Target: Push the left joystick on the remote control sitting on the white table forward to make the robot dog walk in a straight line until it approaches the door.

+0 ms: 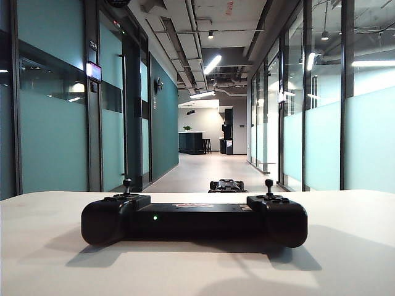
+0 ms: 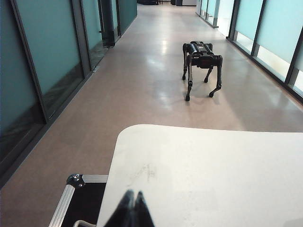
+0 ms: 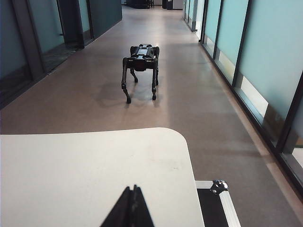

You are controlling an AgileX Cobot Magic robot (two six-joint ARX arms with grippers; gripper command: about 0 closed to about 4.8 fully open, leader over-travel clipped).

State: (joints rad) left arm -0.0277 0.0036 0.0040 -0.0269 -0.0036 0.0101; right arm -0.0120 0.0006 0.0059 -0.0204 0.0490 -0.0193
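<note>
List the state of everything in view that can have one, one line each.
remote control: flat on the white table, untouched, green light on, both thumbsticks upright.
robot dog: standing on all fours in the corridor beyond the table.
left claw: shut, empty, above the table.
right claw: shut, empty, above the table.

No legible text, label or number anywhere; wall sign too small to read.
</note>
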